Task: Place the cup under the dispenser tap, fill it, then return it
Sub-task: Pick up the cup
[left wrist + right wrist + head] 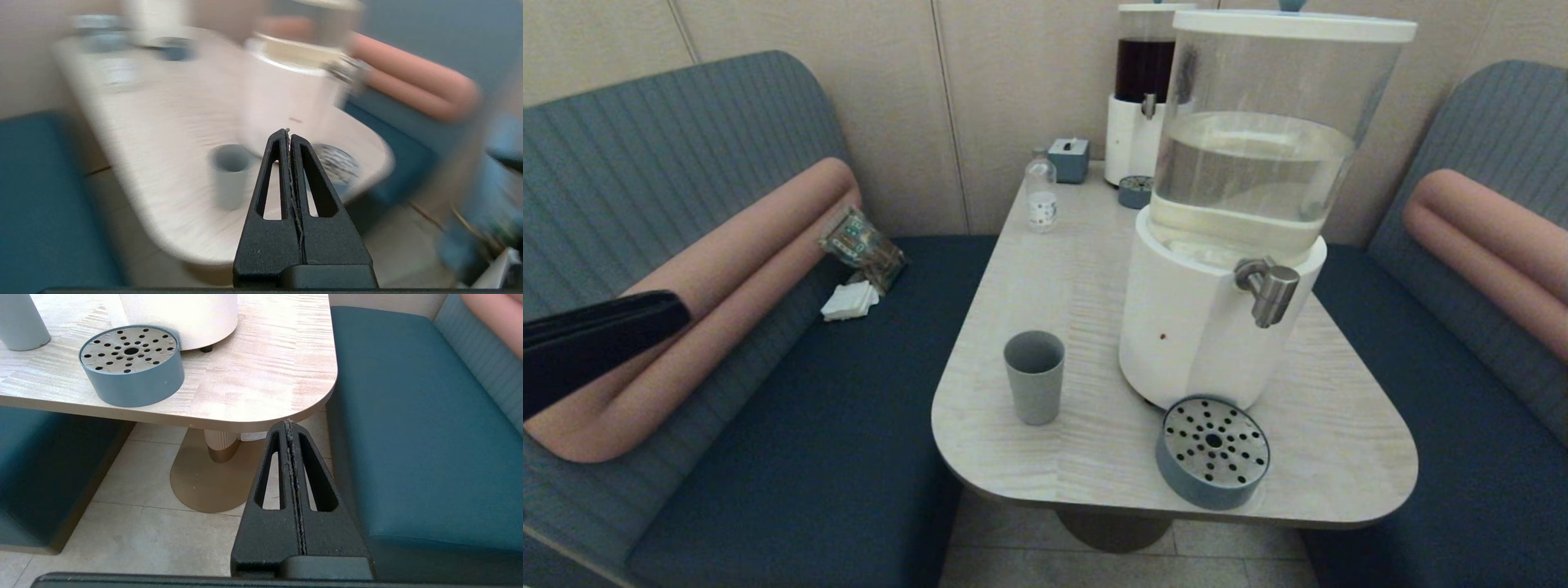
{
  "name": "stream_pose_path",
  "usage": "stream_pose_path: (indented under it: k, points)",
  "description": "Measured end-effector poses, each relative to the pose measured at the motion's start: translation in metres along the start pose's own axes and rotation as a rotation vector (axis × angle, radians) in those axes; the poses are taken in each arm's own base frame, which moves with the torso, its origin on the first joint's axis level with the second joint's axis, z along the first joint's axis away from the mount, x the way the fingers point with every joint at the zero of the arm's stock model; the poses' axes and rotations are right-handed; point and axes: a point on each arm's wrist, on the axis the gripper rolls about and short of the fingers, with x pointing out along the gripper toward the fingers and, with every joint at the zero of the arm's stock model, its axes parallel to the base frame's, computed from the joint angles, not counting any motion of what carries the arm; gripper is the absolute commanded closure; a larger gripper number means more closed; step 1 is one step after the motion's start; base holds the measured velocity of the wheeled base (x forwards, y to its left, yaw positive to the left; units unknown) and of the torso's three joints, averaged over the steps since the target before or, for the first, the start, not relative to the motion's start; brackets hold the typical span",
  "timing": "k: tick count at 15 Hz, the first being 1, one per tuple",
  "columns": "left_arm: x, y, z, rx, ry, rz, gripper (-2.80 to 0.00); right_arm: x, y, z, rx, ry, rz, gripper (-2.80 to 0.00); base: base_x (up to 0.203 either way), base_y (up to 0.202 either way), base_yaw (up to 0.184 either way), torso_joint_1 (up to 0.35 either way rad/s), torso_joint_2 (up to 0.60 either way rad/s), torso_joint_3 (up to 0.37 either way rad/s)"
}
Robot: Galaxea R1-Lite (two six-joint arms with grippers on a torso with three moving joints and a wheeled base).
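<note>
Here the left gripper [289,132] is hanging in the air off the table's near left corner, its two black fingers pressed flat together with nothing between them. In the head view only a dark length of the left arm [596,339] is showing, out over the bench seat [792,425] and well apart from the table [1045,269].

Ahead of those closed fingertips, the cup [231,179] is standing upright and empty on the table, nearer to the gripper than anything else there. Just beyond the cup, the white-based dispenser [1217,327] is sitting with its clear tank partly full, and the dispenser tap [1270,290] is jutting from the base on the side away from the cup. The round drip tray [1213,453] is resting at the foot of the dispenser, below the tap and near the table's front edge; the cup is standing apart from it.

The right gripper [290,424] is sitting low beside the table's other near corner, over the floor [135,522], its fingers likewise closed on nothing, with the drip tray on the tabletop ahead of it.
</note>
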Motion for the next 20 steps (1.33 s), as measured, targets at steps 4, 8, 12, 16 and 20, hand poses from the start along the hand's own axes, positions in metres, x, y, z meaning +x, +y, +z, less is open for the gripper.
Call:
stream_pose_path:
  k: [4,8,12,16,20]
  points:
    - [0.051,0.049,-0.030,0.087,-0.022,-0.155,-2.80,0.000,0.000,0.000,0.000,0.000,0.000,0.00,0.000,0.000,0.000,0.000,0.00,0.000]
    - [0.091,0.093,-0.066,0.176,-0.065,-0.219,-2.80,0.000,0.000,0.000,0.000,0.000,0.000,0.00,0.000,0.000,0.000,0.000,0.00,0.000]
    - [0.122,0.133,-0.121,0.219,-0.002,-0.283,-2.80,0.000,0.000,0.000,0.000,0.000,0.000,0.00,0.000,0.000,0.000,0.000,0.00,0.000]
    - [0.137,0.153,-0.169,0.129,0.080,-0.342,-2.80,0.000,0.000,0.000,0.000,0.000,0.000,0.00,0.000,0.000,0.000,0.000,0.00,0.000]
    - [0.159,0.164,-0.201,0.088,0.105,-0.415,-2.80,0.000,0.000,0.000,0.000,0.000,0.000,0.00,0.000,0.000,0.000,0.000,0.00,0.000]
